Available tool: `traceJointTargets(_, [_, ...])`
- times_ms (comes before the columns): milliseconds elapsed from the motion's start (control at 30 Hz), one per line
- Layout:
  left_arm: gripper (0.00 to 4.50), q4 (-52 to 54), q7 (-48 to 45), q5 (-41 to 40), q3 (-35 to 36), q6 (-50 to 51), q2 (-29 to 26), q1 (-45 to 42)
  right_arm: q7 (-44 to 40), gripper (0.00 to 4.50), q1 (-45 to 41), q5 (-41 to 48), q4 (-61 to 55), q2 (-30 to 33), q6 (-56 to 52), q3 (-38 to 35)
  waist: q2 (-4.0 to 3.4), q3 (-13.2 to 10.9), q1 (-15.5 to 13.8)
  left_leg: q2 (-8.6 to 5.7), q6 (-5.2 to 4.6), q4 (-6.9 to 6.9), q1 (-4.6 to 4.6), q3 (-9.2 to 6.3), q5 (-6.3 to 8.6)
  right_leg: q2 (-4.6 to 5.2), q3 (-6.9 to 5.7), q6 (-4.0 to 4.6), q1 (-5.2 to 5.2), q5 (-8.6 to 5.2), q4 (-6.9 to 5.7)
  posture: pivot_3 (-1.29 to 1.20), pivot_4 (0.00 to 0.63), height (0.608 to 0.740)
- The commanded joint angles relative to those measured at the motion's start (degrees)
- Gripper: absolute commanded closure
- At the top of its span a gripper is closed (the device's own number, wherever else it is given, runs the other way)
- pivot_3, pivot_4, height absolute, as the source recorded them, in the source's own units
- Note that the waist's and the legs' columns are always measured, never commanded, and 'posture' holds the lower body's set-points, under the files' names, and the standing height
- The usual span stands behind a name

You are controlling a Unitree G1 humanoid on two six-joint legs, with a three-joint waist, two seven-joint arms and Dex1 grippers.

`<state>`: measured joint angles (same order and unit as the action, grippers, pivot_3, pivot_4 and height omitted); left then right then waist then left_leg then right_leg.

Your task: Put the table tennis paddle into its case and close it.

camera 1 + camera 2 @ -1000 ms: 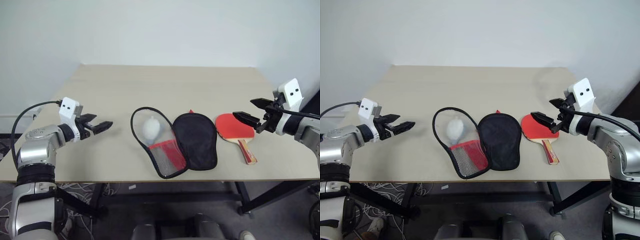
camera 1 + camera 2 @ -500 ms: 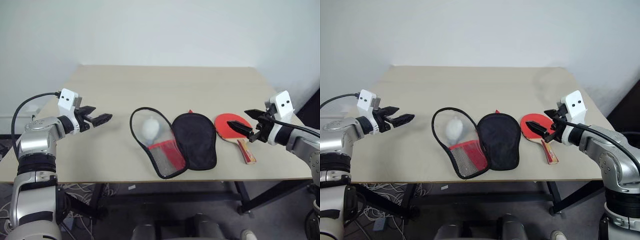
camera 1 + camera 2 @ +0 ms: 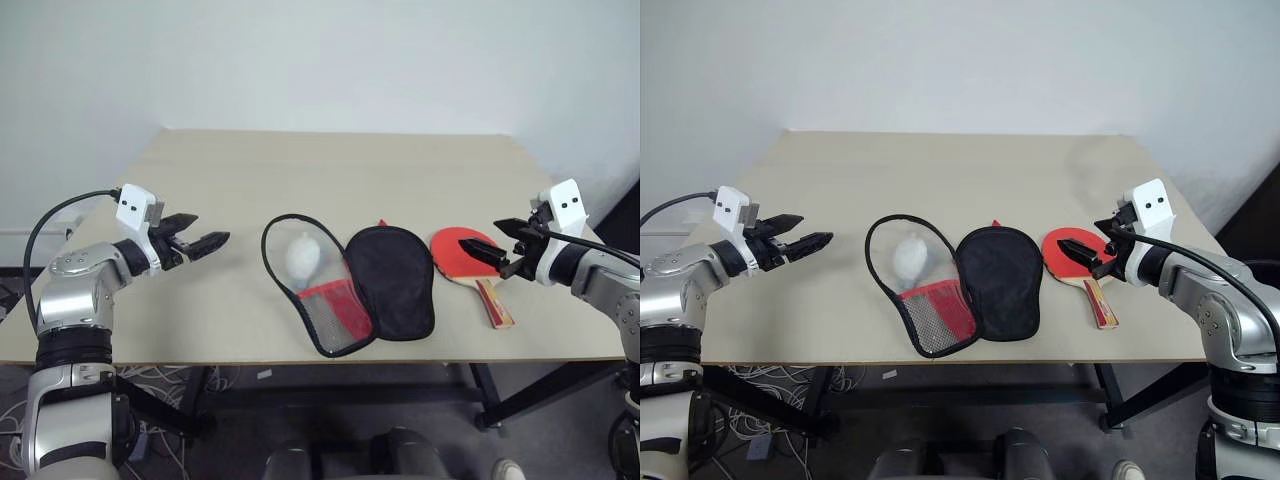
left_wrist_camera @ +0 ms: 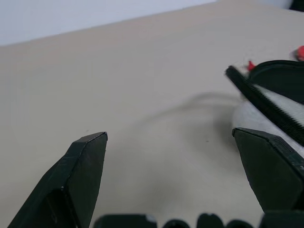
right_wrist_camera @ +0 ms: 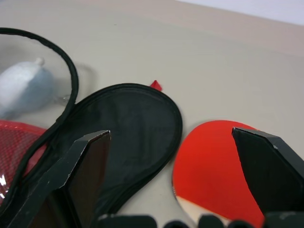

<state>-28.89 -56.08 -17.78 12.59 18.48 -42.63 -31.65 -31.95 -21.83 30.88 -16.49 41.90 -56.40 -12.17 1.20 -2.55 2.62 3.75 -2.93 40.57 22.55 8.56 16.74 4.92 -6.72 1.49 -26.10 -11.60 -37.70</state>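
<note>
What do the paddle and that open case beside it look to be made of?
The table tennis paddle looks like a matte red rubber face on a pale wooden handle with a red stripe. The case seems soft fabric: it lies limp and open, with black lining, black edge trim and a see-through mesh pocket over red.

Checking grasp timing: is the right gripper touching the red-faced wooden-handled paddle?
Apart: right wrist view shows the open right gripper hovering above the paddle, nothing between its fingers.
</note>
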Motion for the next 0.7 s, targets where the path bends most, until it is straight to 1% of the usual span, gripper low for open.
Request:
traceJointTargets(33, [0.0,4.7,-1.7,-1.5,0.4,-1.0,-0.4,0.2,1.1,0.05,-1.2,-1.2,2.0,2.0,-2.1,-0.6,0.0,0.0,0.0,-0.01,0.0,0.0,0.0,0.0,0.0,0.01,0.0,0.0,0.0,0.0,0.0,0.0,0.0,0.74])
traceJointTargets(200, [0.0,7.5,-4.4,-3.3,0.4,0.6,-0.8,0.2,1.0,0.05,-0.2,-4.6,6.2,4.4,-3.1,3.4,-0.01,0.0,0.1,0.01,0.0,0.0,0.0,0.02,0.0,-0.01,0.01,0.0,-0.01,0.0,0.0,0.0,0.0,0.74])
traceJointTargets(500, [0.0,7.4,-6.9,-4.2,-0.4,1.7,-0.4,-0.3,2.5,0.05,0.3,-10.2,15.1,2.7,-1.4,8.9,-0.01,0.0,0.1,0.0,0.0,0.0,-0.01,0.04,0.0,-0.01,0.03,-0.01,0.0,0.0,0.0,0.0,0.0,0.74])
traceJointTargets(700, [0.0,6.2,-7.2,-4.1,-0.6,0.7,0.2,-0.4,3.1,0.05,0.8,-13.4,21.2,-0.3,1.9,11.1,-0.02,0.0,0.1,0.0,0.0,-0.01,-0.01,0.07,0.0,-0.02,0.04,-0.01,-0.01,0.0,0.0,0.0,0.0,0.74])
